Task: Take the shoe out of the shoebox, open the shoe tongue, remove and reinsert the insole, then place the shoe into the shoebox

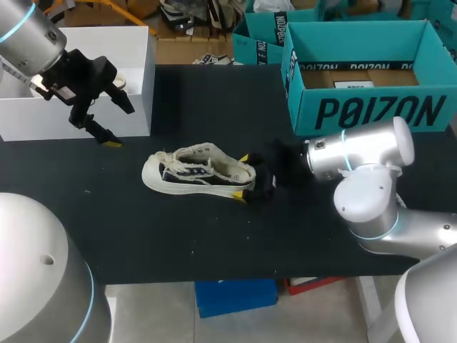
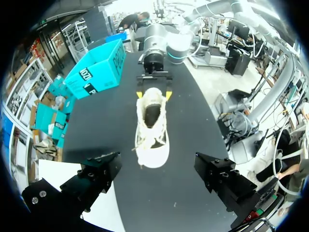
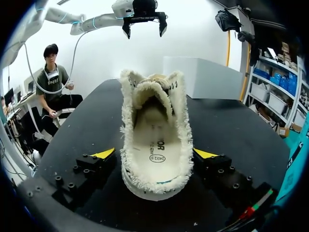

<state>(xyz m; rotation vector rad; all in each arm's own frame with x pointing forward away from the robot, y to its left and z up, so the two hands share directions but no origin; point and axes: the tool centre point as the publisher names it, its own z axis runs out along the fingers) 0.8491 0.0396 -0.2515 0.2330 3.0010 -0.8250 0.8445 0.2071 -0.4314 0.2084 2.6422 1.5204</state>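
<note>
A cream low-top shoe (image 1: 198, 174) with frayed edges lies on its sole in the middle of the black table, its toe toward my left arm. My right gripper (image 1: 244, 179) stands open at the heel, one yellow tip on each side with a small gap. In the right wrist view the shoe (image 3: 155, 145) lies between the fingers, and its pale insole (image 3: 153, 151) shows inside. My left gripper (image 1: 100, 118) hangs open above the table's far left, well clear of the shoe (image 2: 152, 128), with nothing between its fingers. The teal shoebox (image 1: 371, 111) stands open at the back right.
A white box (image 1: 86, 100) stands at the back left, just behind my left gripper. More teal boxes (image 1: 260, 32) sit behind the table. Bare black tabletop (image 1: 214, 236) lies in front of the shoe.
</note>
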